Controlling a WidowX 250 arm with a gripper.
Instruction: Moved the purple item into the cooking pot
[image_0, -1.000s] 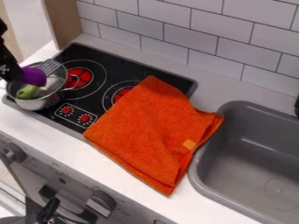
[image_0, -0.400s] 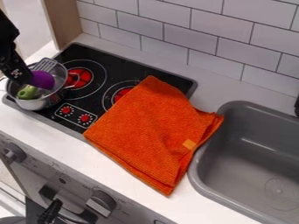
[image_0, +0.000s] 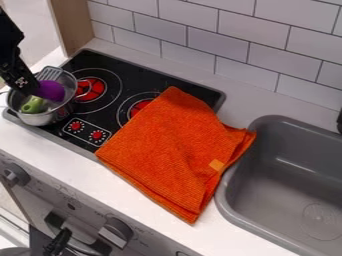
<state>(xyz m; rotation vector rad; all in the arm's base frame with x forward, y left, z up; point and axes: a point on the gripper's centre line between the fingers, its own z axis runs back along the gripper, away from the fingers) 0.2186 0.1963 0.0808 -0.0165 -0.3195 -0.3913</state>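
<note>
My black gripper (image_0: 35, 91) hangs at the upper left, over the silver cooking pot (image_0: 39, 119). Its tip meets the left side of the purple item (image_0: 51, 91), which is within the pot's rim. Whether the gripper holds the item, I cannot tell. The pot stands at the left end of the black stovetop. Inside it, a green item (image_0: 33, 105) lies left of and below the purple one, and a slotted metal utensil (image_0: 49, 74) leans at the back.
An orange cloth (image_0: 172, 150) covers the right part of the stovetop (image_0: 120, 70) and the counter's front. A grey sink (image_0: 267, 200) is at the right. A tiled wall (image_0: 220, 40) runs behind, and a wooden panel (image_0: 70, 25) stands at the upper left.
The gripper has moved right and down over the pot. The purple item has shifted right with it, slightly more since the middle frame.
</note>
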